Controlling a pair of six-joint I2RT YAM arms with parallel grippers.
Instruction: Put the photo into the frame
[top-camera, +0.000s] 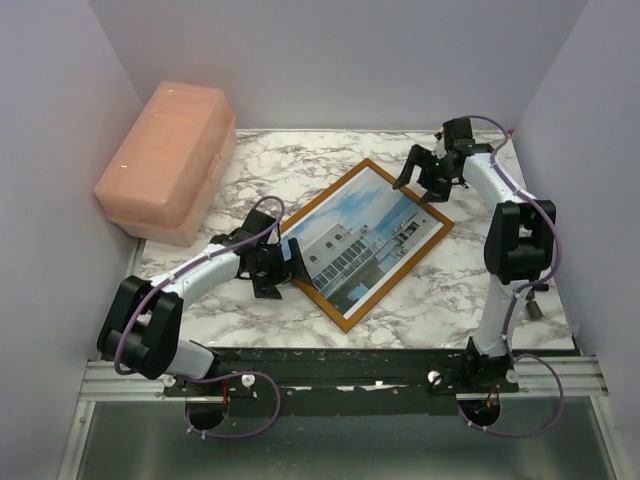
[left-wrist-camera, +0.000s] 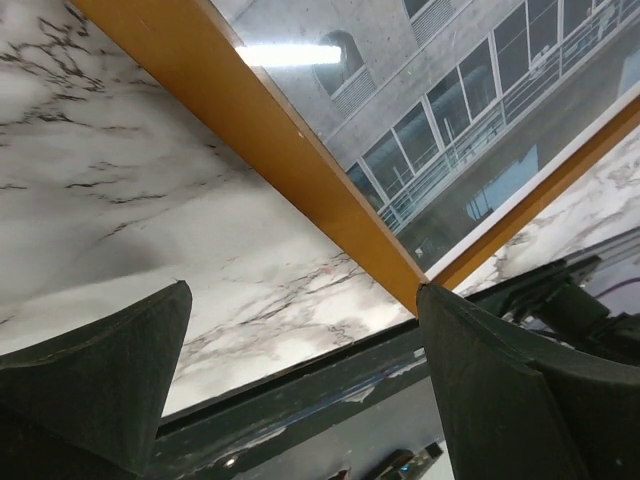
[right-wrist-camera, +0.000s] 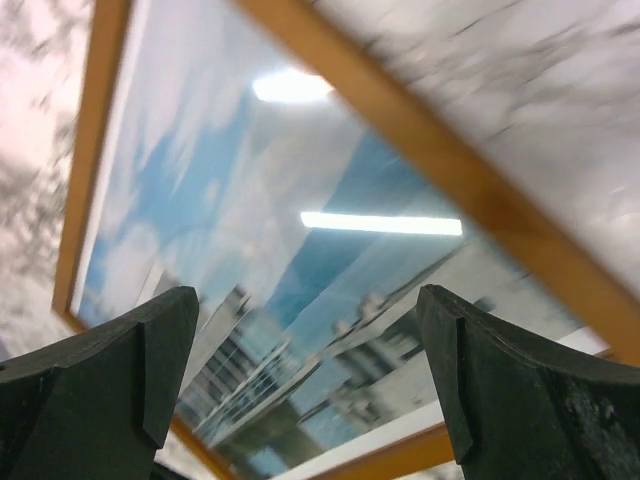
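Note:
The photo (top-camera: 365, 240) of a white building under blue sky lies inside the orange-brown frame (top-camera: 437, 216), flat on the marble table, turned diagonally. My left gripper (top-camera: 283, 268) is open at the frame's left edge; in the left wrist view the frame's side (left-wrist-camera: 290, 150) and the photo (left-wrist-camera: 450, 110) run past its open fingers (left-wrist-camera: 500, 380). My right gripper (top-camera: 418, 170) is open above the frame's far right edge. The right wrist view looks down on the photo (right-wrist-camera: 280, 260) and frame (right-wrist-camera: 470, 190) between its spread fingers (right-wrist-camera: 520, 390).
A pink plastic box (top-camera: 168, 160) stands at the back left against the wall. Grey walls close in the table on three sides. The dark rail (top-camera: 340, 365) with the arm bases runs along the near table edge.

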